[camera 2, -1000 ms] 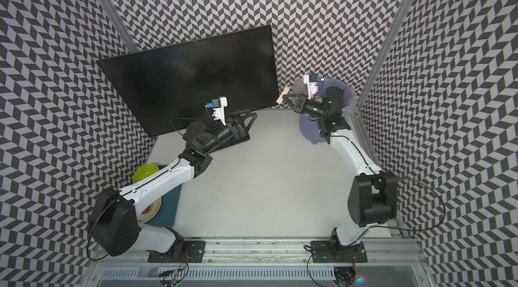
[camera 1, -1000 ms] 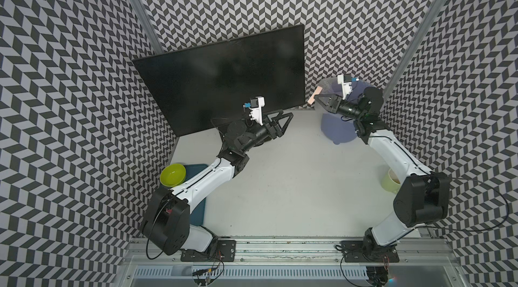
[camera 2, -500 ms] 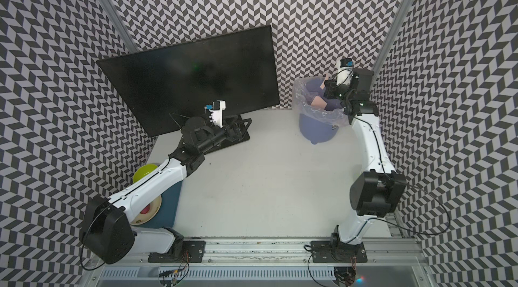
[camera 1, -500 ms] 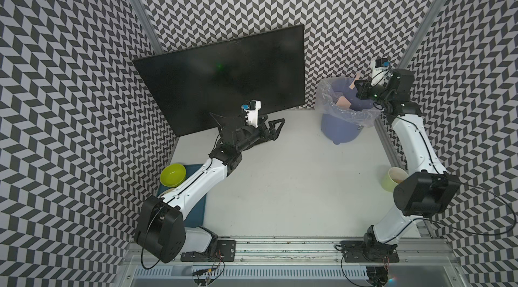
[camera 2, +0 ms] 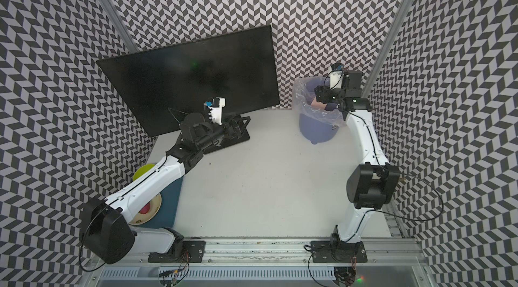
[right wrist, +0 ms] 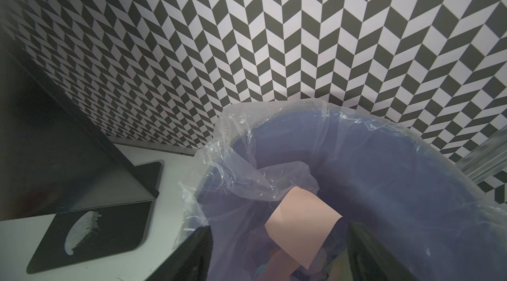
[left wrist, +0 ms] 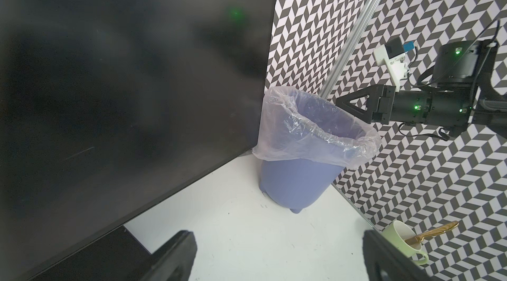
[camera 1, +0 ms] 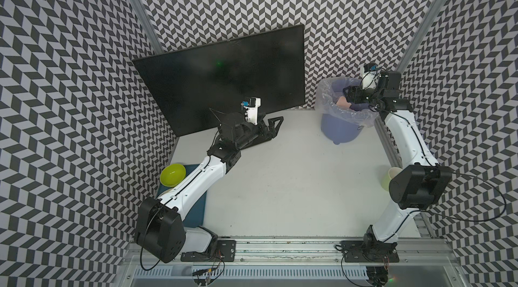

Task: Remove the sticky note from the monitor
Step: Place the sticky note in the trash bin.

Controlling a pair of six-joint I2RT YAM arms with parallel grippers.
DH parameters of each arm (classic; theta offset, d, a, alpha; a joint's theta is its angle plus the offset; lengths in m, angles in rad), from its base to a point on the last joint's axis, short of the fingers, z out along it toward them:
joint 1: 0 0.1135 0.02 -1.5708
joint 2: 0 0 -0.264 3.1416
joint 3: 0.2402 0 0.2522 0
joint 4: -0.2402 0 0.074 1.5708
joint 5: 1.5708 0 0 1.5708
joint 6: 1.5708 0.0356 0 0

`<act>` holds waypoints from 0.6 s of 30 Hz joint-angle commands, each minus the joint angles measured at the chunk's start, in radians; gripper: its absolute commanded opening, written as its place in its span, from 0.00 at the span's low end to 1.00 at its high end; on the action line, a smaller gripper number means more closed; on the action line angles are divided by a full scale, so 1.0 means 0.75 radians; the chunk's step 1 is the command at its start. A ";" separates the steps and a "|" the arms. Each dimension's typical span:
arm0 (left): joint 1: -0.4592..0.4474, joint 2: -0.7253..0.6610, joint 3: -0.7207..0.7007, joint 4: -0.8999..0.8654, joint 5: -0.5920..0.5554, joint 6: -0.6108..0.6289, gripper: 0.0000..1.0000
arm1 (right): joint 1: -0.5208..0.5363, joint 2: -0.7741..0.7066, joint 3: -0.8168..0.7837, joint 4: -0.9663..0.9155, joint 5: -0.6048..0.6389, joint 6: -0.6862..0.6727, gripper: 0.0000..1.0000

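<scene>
The monitor (camera 1: 224,81) (camera 2: 190,81) stands at the back left, its black screen bare in both top views and in the left wrist view (left wrist: 123,87). A pink sticky note (right wrist: 301,227) is loose inside the lined blue bin (right wrist: 411,183), below the spread fingers of my right gripper (right wrist: 279,255) and touching neither. That gripper (camera 1: 349,96) is open over the bin's mouth (camera 1: 340,131), with the note (camera 1: 342,101) just below it. My left gripper (camera 1: 276,123) (left wrist: 279,257) is open and empty, high in front of the monitor.
A green bowl (camera 1: 172,175) and a blue mat (camera 1: 200,207) lie under my left arm at the left edge. By the right wall stands a pale cup (left wrist: 403,241) with a gold spoon in it. The bin (left wrist: 293,183) sits right of the monitor.
My right gripper carried the sticky note from beside the monitor to over the bin, then opened and let it go. My left gripper drew back slightly and opened wider.
</scene>
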 commanded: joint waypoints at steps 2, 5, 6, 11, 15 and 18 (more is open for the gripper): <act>0.020 0.002 0.049 -0.049 0.003 0.041 1.00 | 0.026 -0.127 -0.075 0.087 -0.067 0.041 0.83; 0.031 -0.010 0.046 -0.075 -0.011 0.056 1.00 | 0.036 -0.219 -0.170 0.172 -0.166 0.105 0.88; 0.035 -0.014 0.049 -0.093 -0.022 0.063 1.00 | 0.036 -0.253 -0.217 0.216 -0.208 0.142 0.90; 0.073 -0.066 0.048 -0.226 -0.126 0.101 1.00 | 0.041 -0.476 -0.538 0.432 -0.328 0.280 0.97; 0.115 -0.179 -0.060 -0.319 -0.302 0.137 1.00 | 0.046 -0.742 -0.922 0.593 -0.265 0.327 0.99; 0.136 -0.266 -0.194 -0.396 -0.538 0.150 1.00 | 0.066 -0.978 -1.306 0.761 -0.184 0.299 0.99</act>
